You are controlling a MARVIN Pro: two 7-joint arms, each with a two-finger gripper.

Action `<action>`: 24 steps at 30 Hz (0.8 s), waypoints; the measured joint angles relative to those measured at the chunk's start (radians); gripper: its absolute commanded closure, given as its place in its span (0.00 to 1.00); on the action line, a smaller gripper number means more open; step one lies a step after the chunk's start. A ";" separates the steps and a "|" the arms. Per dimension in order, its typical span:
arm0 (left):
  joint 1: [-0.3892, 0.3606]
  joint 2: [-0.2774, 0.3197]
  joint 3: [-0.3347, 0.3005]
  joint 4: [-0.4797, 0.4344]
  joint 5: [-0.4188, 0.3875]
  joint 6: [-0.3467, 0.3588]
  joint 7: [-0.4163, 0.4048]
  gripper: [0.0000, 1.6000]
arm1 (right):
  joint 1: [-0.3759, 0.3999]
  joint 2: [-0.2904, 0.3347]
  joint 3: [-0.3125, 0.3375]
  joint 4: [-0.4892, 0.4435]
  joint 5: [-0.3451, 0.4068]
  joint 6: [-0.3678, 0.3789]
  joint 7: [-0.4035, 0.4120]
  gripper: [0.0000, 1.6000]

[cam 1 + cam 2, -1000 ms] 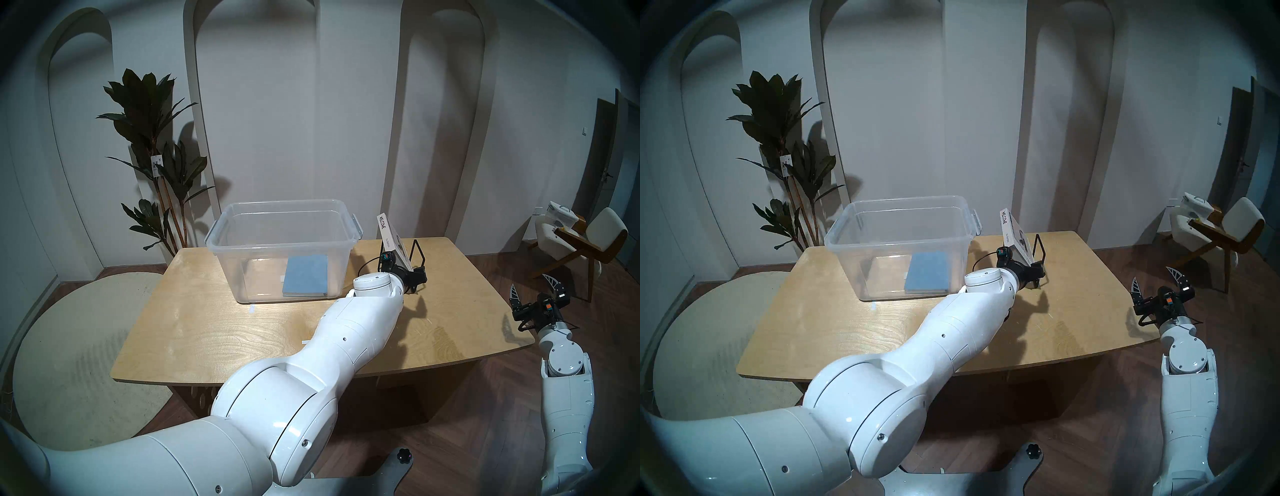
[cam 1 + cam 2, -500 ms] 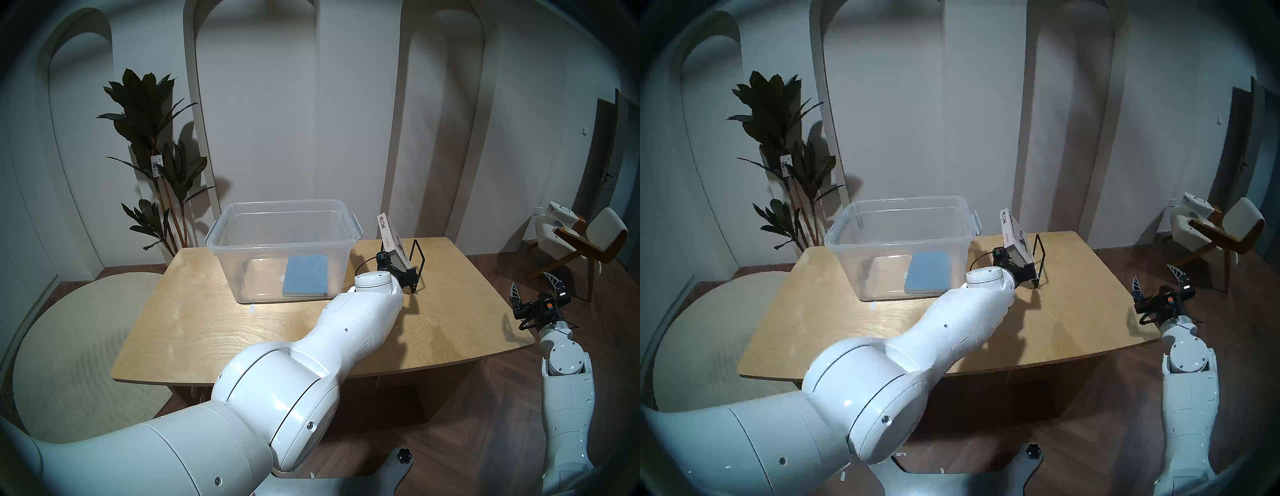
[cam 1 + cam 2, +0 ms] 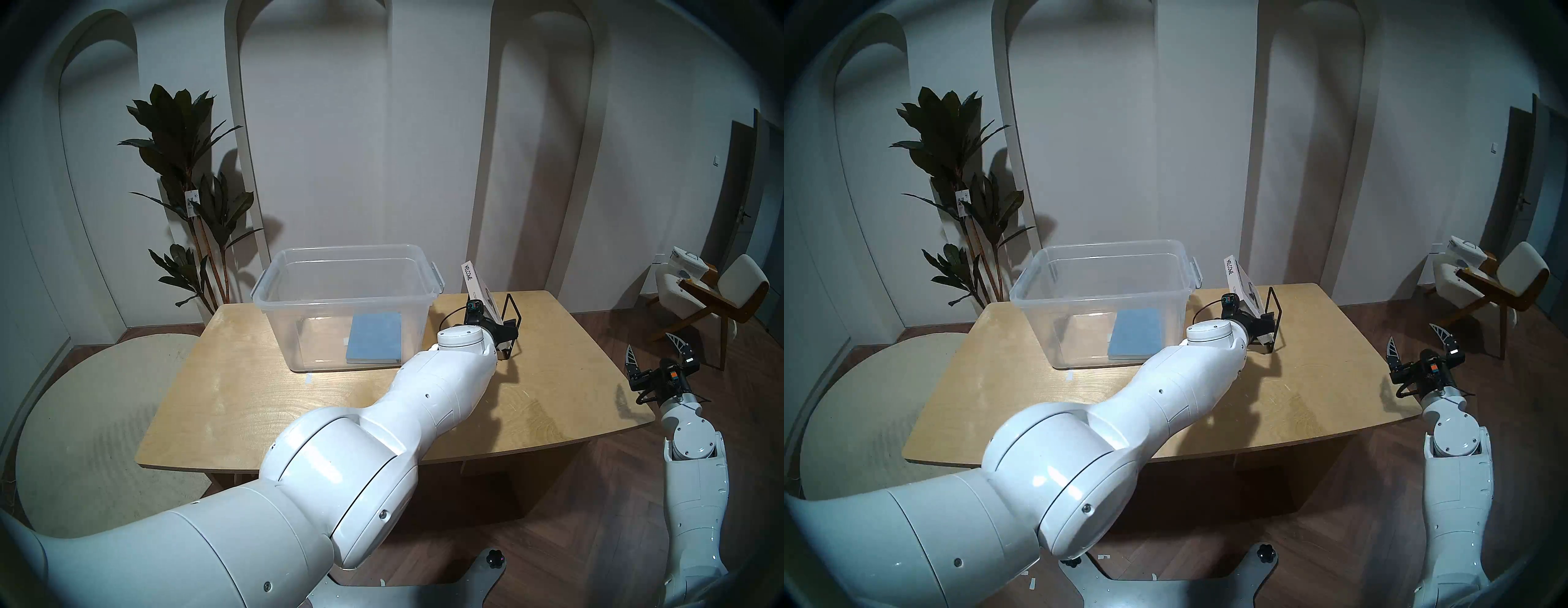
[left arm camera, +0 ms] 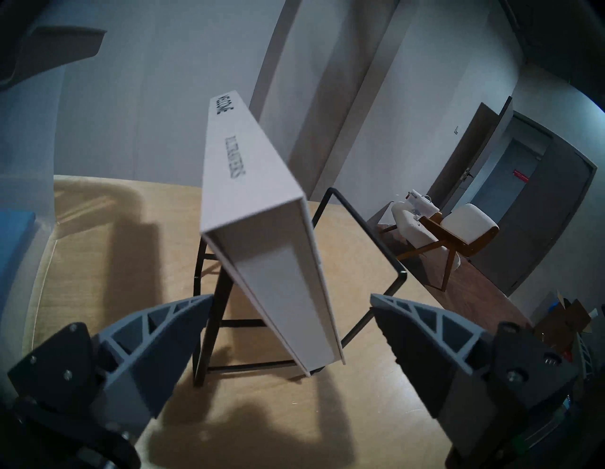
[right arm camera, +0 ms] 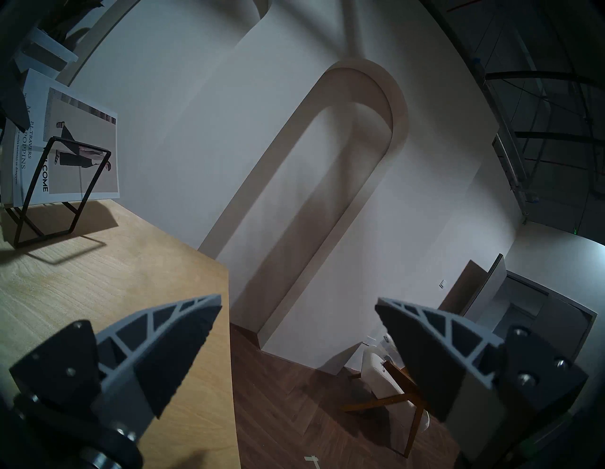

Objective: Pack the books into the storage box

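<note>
Left pincer (image 4: 291,301) is spread wide at the black wire rack (image 4: 366,249), its 2 fingers either side of the white WELCOME book (image 4: 262,229), not touching it. That book leans tilted in the rack on the table (image 3: 254,407). The blue book (image 3: 375,337) lies flat inside the clear storage box (image 3: 339,297). Right pincer (image 5: 298,304) hangs spread and empty past the table's edge.
</note>
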 measured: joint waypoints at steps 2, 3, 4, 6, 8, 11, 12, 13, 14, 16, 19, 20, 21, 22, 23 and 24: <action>-0.003 0.000 0.006 0.005 -0.006 -0.007 -0.006 0.00 | 0.000 0.000 0.000 0.001 0.000 -0.001 0.000 0.00; -0.005 0.000 0.010 0.010 -0.009 -0.011 -0.008 0.00 | 0.000 0.000 0.000 0.001 0.000 -0.001 0.000 0.00; -0.008 0.000 0.014 0.018 -0.013 -0.016 -0.011 0.00 | 0.001 0.000 0.000 0.001 0.000 -0.002 0.000 0.00; -0.012 -0.001 0.017 0.030 -0.018 -0.023 -0.013 0.00 | 0.001 0.001 0.000 0.002 0.001 -0.003 0.000 0.00; -0.018 -0.001 0.019 0.050 -0.025 -0.031 -0.016 0.00 | 0.001 0.001 0.000 0.003 0.001 -0.003 0.000 0.00; -0.026 -0.001 0.027 0.069 -0.030 -0.045 -0.021 0.00 | 0.001 0.001 0.000 0.004 0.001 -0.004 0.000 0.00; -0.028 -0.001 0.030 0.070 -0.031 -0.050 -0.023 0.00 | 0.002 0.001 0.000 0.004 0.001 -0.004 0.000 0.00; -0.030 -0.001 0.034 0.070 -0.031 -0.056 -0.025 0.00 | 0.002 0.001 0.000 0.004 0.001 -0.005 0.000 0.00; -0.032 -0.001 0.037 0.070 -0.031 -0.061 -0.027 0.00 | 0.002 0.001 0.000 0.004 0.001 -0.005 0.000 0.00; -0.037 -0.001 0.046 0.069 -0.031 -0.074 -0.029 0.00 | 0.002 0.002 0.000 0.005 0.001 -0.006 0.000 0.00; -0.043 -0.001 0.055 0.070 -0.030 -0.099 -0.029 0.00 | 0.002 0.002 0.000 0.005 0.002 -0.007 0.000 0.00; -0.044 -0.002 0.055 0.070 -0.029 -0.103 -0.029 0.00 | 0.002 0.002 0.000 0.005 0.002 -0.007 0.000 0.00; -0.045 -0.002 0.055 0.071 -0.029 -0.106 -0.029 0.00 | 0.003 0.002 0.000 0.005 0.002 -0.007 0.000 0.00; -0.048 -0.002 0.055 0.075 -0.029 -0.115 -0.028 0.00 | 0.003 0.002 0.000 0.006 0.002 -0.008 0.000 0.00; -0.051 -0.002 0.055 0.079 -0.029 -0.124 -0.028 0.00 | 0.003 0.002 0.000 0.006 0.002 -0.008 0.000 0.00; -0.054 -0.003 0.055 0.083 -0.029 -0.131 -0.027 0.00 | 0.003 0.002 0.000 0.006 0.002 -0.008 0.000 0.00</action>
